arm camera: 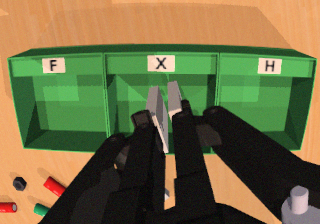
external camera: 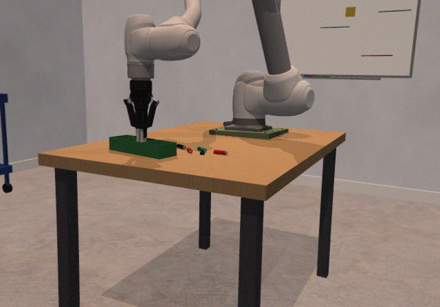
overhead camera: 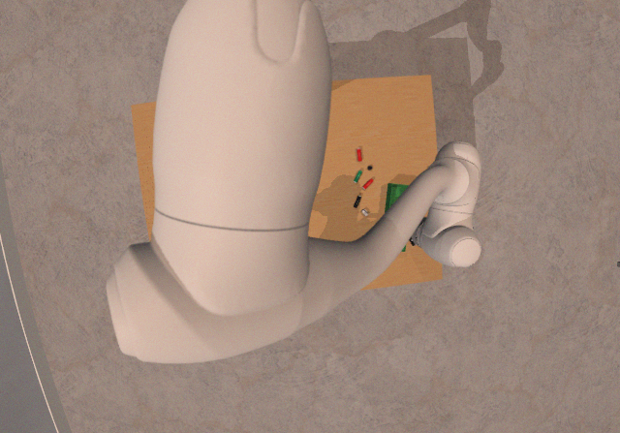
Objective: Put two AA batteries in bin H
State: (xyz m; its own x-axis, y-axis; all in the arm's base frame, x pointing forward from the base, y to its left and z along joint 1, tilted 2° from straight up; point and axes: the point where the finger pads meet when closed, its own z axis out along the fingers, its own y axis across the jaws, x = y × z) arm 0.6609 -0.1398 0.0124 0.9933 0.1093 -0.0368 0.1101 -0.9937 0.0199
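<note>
My gripper (external camera: 141,141) (arm camera: 167,98) is shut and empty, with its fingertips low over the middle compartment X. The bin marked H (arm camera: 295,68) is the right compartment of the green three-part bin in the wrist view; no thing shows in its visible part, and my fingers hide some of it. Battery-like cylinders lie on the table: a red one (overhead camera: 358,154) (external camera: 220,152) (arm camera: 7,207), a green one (overhead camera: 357,175) (external camera: 201,149) (arm camera: 41,210), a second red one (overhead camera: 368,183) (external camera: 189,150) (arm camera: 54,185) and a black one (overhead camera: 357,201) (external camera: 181,146).
The green bin block (overhead camera: 388,199) (external camera: 124,148) stands on the table, with compartments F (arm camera: 80,65) and X (arm camera: 197,65) beside H. A small black nut-like piece (overhead camera: 369,168) (external camera: 202,153) (arm camera: 19,184) and a whitish piece (overhead camera: 364,212) lie near the cylinders.
</note>
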